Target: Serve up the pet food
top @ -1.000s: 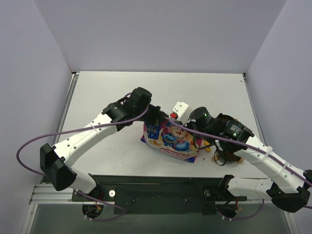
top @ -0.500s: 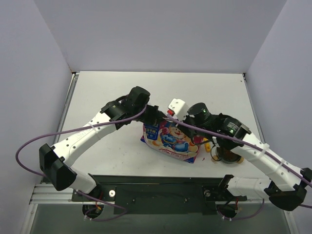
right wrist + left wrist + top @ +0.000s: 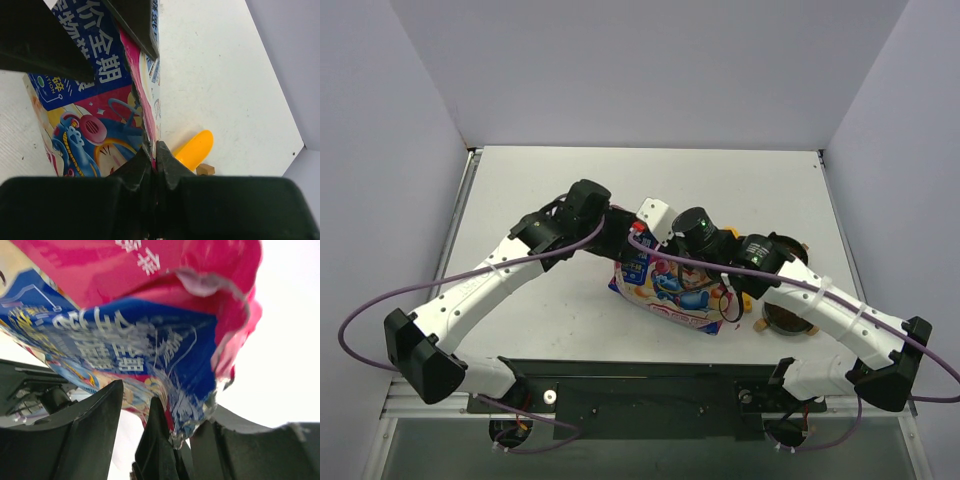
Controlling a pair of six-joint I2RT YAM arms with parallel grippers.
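The pink-and-blue cartoon bag lies on the table between both arms. My right gripper is shut, pinching the bag's pink top edge between its fingertips. My left gripper is shut, and its two black fingers pinch the bag's crumpled corner between them. The same left fingers show at the top of the right wrist view. Brown pet food fills a black bowl at the right. Any food inside the bag is hidden.
A yellow scoop lies on the table just right of the bag, with a small brown piece beside it. The black bowl sits partly under the right arm. White walls ring the table.
My right gripper moved a little left along the bag's top, opened briefly and shut on the edge. My left gripper kept hold of the crumpled corner. The bag stayed put.
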